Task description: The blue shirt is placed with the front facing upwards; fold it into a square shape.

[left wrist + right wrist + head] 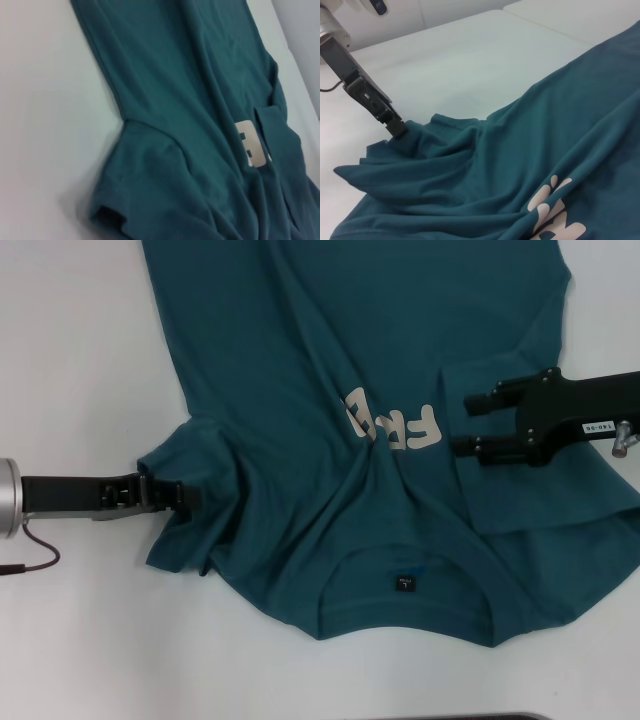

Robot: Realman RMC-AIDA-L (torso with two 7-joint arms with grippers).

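now left claw (188, 498) closing on blue shirt (300, 390) sleeve; right claw (470, 423) spread above

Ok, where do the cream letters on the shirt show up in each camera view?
Head view: cream letters mid-frame, left of the right gripper.
Left wrist view: one cream patch, partly folded under.
Right wrist view: bottom edge.
Shared landmark: the bunched sleeve of the blue shirt.

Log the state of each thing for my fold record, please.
blue shirt: front up, wrinkled, not yet folded square; right sleeve turned over onto the chest.
left sleeve: bunched, not yet pinched by the left gripper.
left gripper: closing on the sleeve.
right gripper: open, above the chest, holding nothing.
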